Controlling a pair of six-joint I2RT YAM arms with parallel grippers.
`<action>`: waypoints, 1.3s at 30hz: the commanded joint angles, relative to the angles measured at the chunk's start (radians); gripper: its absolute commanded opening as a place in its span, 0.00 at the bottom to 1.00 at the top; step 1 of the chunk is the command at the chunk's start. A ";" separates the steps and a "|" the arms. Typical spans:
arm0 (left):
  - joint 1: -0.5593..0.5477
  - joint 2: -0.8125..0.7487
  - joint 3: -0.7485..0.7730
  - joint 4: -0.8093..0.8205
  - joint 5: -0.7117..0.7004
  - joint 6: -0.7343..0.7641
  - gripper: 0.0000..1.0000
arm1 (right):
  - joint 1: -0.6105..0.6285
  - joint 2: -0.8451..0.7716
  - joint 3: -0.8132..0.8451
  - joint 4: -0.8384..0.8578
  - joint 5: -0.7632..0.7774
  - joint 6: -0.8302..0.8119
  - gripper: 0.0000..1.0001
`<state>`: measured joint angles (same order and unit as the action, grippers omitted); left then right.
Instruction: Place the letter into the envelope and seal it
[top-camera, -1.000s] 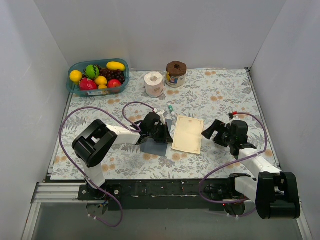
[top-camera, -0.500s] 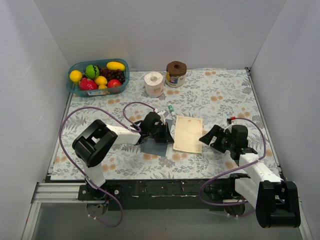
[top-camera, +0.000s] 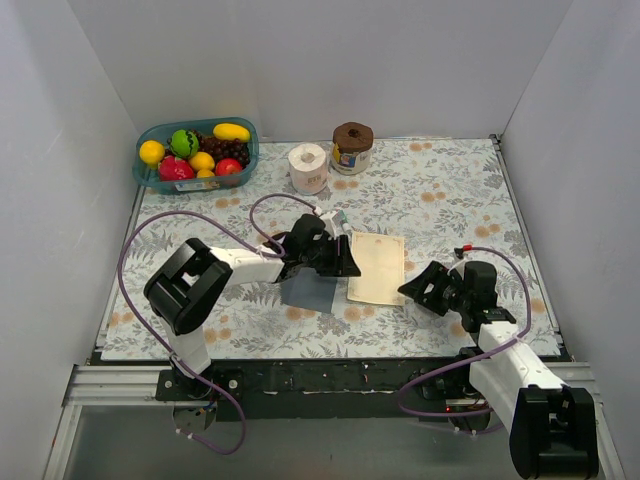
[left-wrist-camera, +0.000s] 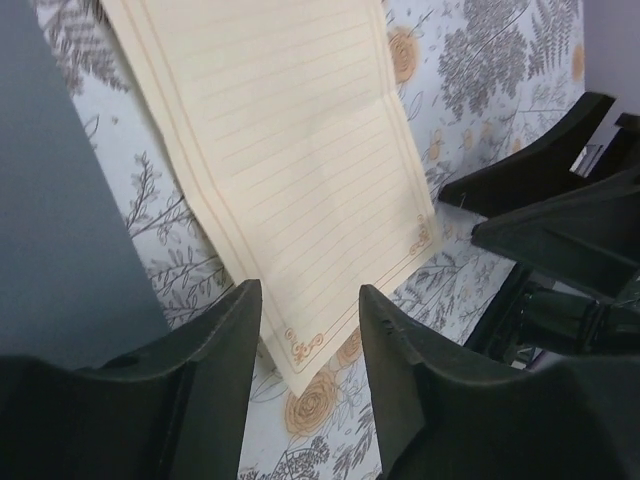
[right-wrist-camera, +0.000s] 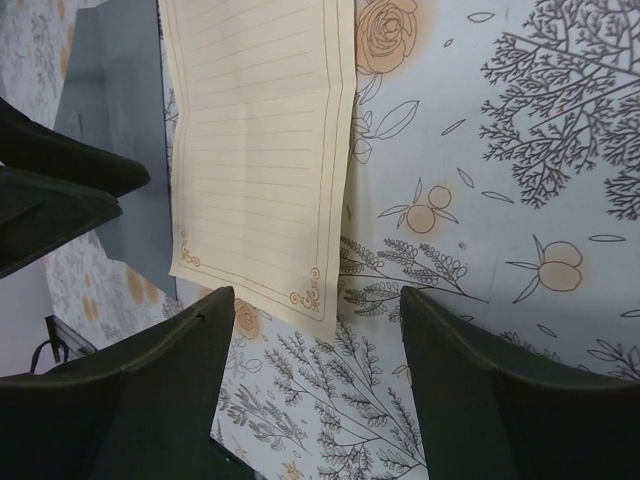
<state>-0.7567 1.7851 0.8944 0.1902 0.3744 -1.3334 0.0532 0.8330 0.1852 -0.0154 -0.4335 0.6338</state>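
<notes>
Left gripper (top-camera: 345, 262) part open, empty, low over letter (top-camera: 378, 268) edge beside envelope (top-camera: 310, 292). Right gripper (top-camera: 412, 287) wide open, empty, arm stretched toward letter's near corner.

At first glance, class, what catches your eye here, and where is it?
The cream letter lies flat at the centre between two open black claws: the left claw at its left edge, the right claw by its near right corner. A dark grey envelope lies just left of it, and a basket of bright fruit sits in the far left corner.
</notes>
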 joint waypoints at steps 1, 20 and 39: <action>-0.006 -0.047 0.118 -0.043 -0.029 0.055 0.44 | -0.001 0.020 -0.055 0.006 -0.056 0.041 0.75; 0.007 0.312 0.508 -0.147 -0.181 0.247 0.16 | -0.001 -0.009 -0.085 0.006 -0.070 0.058 0.75; 0.026 0.364 0.436 -0.136 -0.163 0.194 0.11 | -0.001 0.018 -0.124 0.107 -0.103 0.087 0.57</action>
<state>-0.7349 2.1437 1.3666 0.0742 0.2062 -1.1275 0.0521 0.8219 0.0967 0.0925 -0.5350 0.7151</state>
